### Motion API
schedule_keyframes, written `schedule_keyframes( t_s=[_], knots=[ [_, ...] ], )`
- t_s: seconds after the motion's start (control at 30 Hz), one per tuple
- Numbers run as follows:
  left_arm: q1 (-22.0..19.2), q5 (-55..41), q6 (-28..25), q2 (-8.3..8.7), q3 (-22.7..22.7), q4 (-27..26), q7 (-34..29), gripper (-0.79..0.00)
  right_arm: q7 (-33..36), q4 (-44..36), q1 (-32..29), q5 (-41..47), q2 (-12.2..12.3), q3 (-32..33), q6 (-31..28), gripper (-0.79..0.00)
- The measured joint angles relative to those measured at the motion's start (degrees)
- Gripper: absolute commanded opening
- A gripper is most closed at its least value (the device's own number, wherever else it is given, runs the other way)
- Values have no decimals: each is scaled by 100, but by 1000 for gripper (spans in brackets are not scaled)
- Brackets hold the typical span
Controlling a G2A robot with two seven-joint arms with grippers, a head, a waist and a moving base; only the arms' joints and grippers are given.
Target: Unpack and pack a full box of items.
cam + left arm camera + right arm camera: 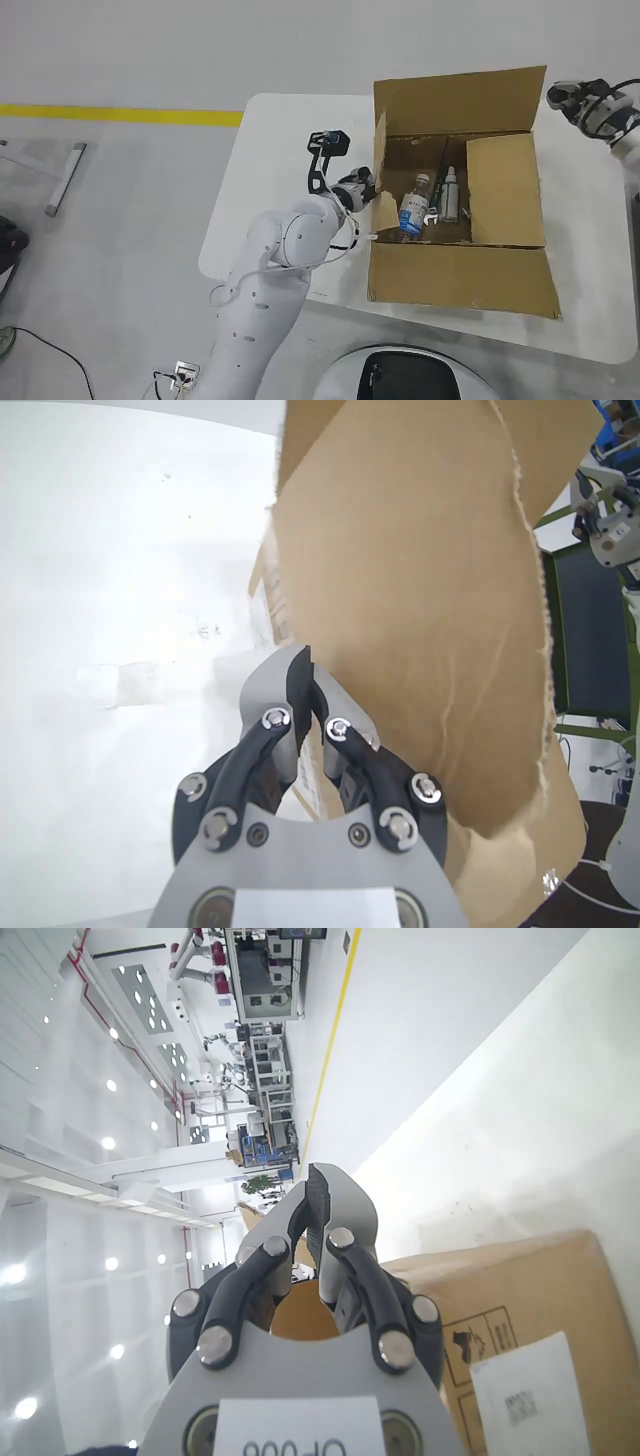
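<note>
Support surface: a white table [270,170] with rounded corners, standing on a grey floor [120,200]. One item rests directly on it: a brown cardboard box [460,280], top open, on the table's right half, its near flap reaching toward the front edge.

The top view looks steeply down from above the arms onto the white surface [290,150] and into the open cardboard box [460,280], from far enough back to take in the floor [120,200] beyond. The right wrist view sits just behind the right pincer [315,1183] and faces past the box's outer wall, along the surface and out toward the hall [250,1053]. The left wrist view sits just behind the left pincer [306,665]. It is so near the box's flap [415,600] that cardboard takes up much of it, with the surface alongside and the right pincer farther off. All three views share the box and the surface.
</note>
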Motion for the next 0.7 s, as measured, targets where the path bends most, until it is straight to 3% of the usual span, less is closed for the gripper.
schedule_keyframes(
  t_s=[0.23, 0.57, 0.63, 0.7],
  knots=[
    [-124, -196, -104, -59, 313, 147, -84, -785, 247, 529, 399, 118, 4, -226, -113, -785],
    [-282, -253, -146, -120, 604, 438, -219, -785, 641, 899, 526, 398, 28, -303, -295, -785],
    [-290, -253, -122, -121, 591, 426, -237, -677, 717, 985, 547, 509, 33, -295, -320, -785],
    [-291, -255, -98, -119, 561, 401, -247, -631, 805, 1020, 563, 502, 48, -291, -355, -785]
  ],
)
